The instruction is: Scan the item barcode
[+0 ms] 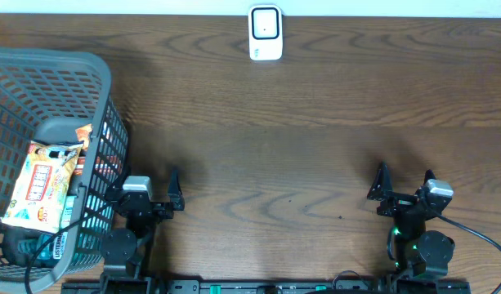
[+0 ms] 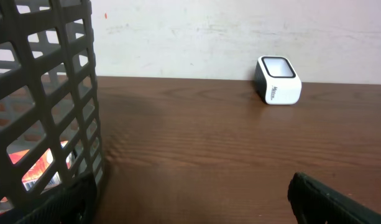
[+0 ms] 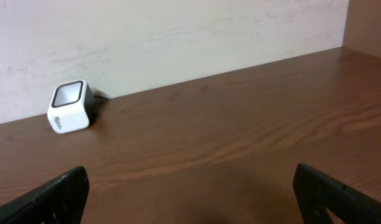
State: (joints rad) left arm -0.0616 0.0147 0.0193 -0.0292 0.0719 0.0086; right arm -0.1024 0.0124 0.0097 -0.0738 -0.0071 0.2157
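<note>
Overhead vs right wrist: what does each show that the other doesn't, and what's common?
Overhead only: the basket with the snack packet inside, and the left gripper, open beside it. Right wrist only: the higher part of the pale wall behind the table. Both: the white scanner near the table's far edge, the wooden tabletop, and the right gripper, open and empty.

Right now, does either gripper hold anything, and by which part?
Nothing is held. The left gripper and right gripper both stand open and empty; the packet lies in the basket.
</note>
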